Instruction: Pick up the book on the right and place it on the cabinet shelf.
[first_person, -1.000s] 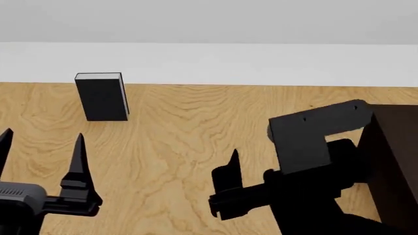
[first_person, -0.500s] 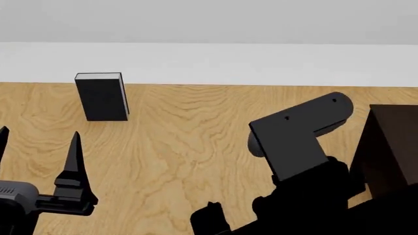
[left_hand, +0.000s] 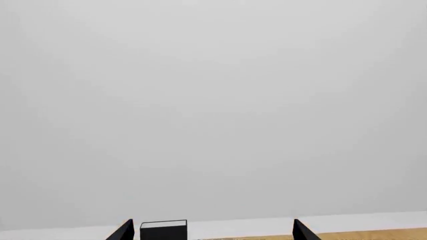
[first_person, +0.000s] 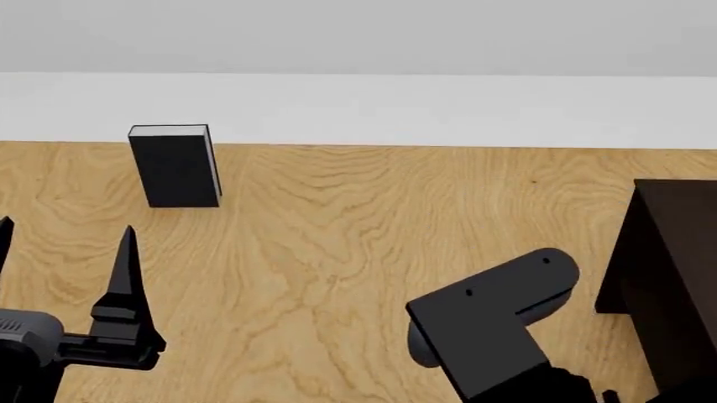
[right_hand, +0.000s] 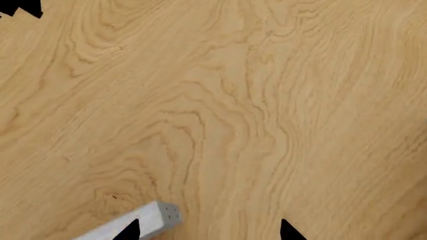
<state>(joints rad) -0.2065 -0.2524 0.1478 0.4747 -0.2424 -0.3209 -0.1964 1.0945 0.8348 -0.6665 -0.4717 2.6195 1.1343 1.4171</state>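
The light grey book (right_hand: 143, 222) lies flat on the wooden table and shows only in the right wrist view, with small dark dots on its narrow end. My right gripper (right_hand: 208, 232) is open above the table. One fingertip (right_hand: 130, 231) overlaps the book's end, and the other stands apart over bare wood. In the head view only the right arm (first_person: 493, 327) shows; its gripper and the grey book are out of sight. The dark brown cabinet (first_person: 672, 269) stands at the right edge. My left gripper (first_person: 65, 243) is open and empty at the lower left.
A black book with a white page edge (first_person: 174, 168) stands upright at the table's far left, and it also shows in the left wrist view (left_hand: 163, 231) between the left fingertips. A white wall (first_person: 358, 109) runs behind the table's far edge.
My right arm has moved down and back toward the view's bottom edge, and its gripper has left the head view. The left gripper has barely moved. The black book has not moved.
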